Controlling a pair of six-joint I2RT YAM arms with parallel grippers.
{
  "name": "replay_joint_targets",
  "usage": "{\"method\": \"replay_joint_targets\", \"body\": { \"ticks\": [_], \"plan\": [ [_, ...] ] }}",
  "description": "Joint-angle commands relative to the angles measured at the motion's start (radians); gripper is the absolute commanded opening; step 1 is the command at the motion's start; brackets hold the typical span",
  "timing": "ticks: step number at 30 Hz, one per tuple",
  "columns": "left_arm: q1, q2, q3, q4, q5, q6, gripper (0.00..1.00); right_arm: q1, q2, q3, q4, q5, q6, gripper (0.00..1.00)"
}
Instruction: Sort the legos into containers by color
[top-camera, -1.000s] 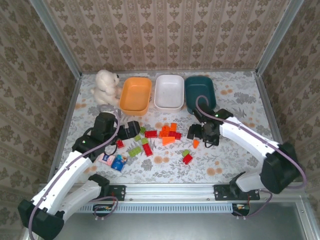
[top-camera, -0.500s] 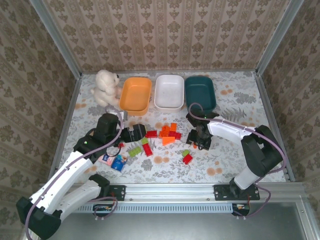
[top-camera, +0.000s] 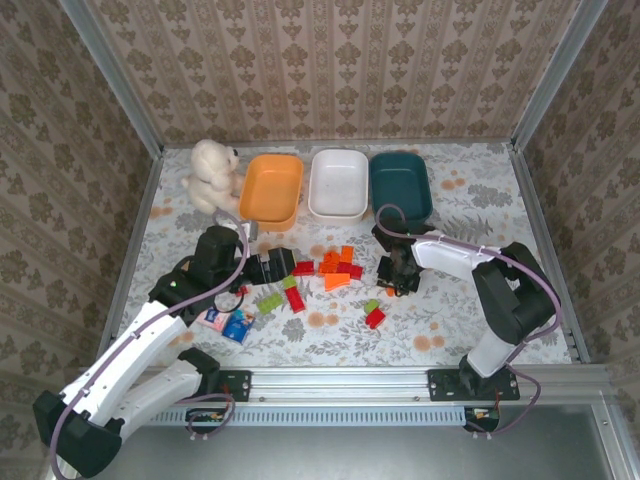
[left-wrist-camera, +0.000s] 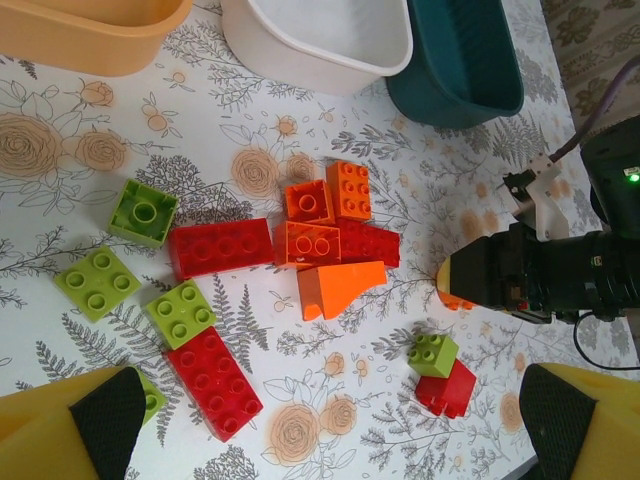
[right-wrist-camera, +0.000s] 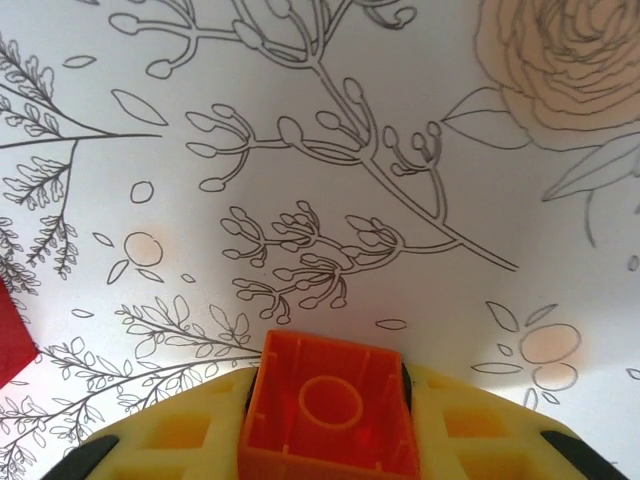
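right of the lego pile (top-camera: 325, 270), right jaws just closed on a small orange plastic brick (right-wrist-camera: 330, 412), ready to lift for the orange plastic tray (top-camera: 272, 187); left jaws wide open.

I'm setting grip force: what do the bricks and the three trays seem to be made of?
Bricks: hard moulded plastic, likely; glossy, crisp studs, and the orange brick at the right wrist shows a hollow underside. Orange tray, white tray, teal tray: probably thin moulded plastic, smooth with a soft sheen and rounded rims.
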Motion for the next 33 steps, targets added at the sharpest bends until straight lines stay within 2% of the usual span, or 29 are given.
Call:
{"method": "replay_joint_targets", "body": {
  "ticks": [1,5,9,15,21,29,30,33],
  "plan": [
    [-0.008,0.002,0.0,0.028,0.009,-0.031,1.0,0.002,-0.074,0.083,-0.082,0.068,-0.04,0.29],
    [-0.009,0.05,0.053,0.036,-0.006,-0.04,1.0,-0.022,-0.094,0.257,-0.169,0.153,-0.139,0.29],
    [-0.006,0.124,0.131,0.055,-0.043,-0.044,1.0,-0.105,-0.016,0.435,-0.199,0.176,-0.217,0.29],
    [0.026,0.275,0.254,0.044,-0.055,-0.06,1.0,-0.232,0.221,0.682,-0.183,0.132,-0.295,0.29],
    [0.037,0.382,0.354,0.031,-0.052,-0.055,1.0,-0.288,0.542,1.019,-0.314,0.071,-0.335,0.3],
    [0.048,0.419,0.387,-0.035,-0.076,-0.068,1.0,-0.341,0.733,1.159,-0.324,-0.005,-0.288,0.38],
    [0.051,0.415,0.387,-0.053,-0.084,-0.071,1.0,-0.341,0.746,1.176,-0.332,-0.008,-0.29,0.41],
    [0.062,0.394,0.381,-0.131,-0.119,-0.083,1.0,-0.341,0.756,1.215,-0.345,-0.022,-0.297,0.56]
  ]
}}
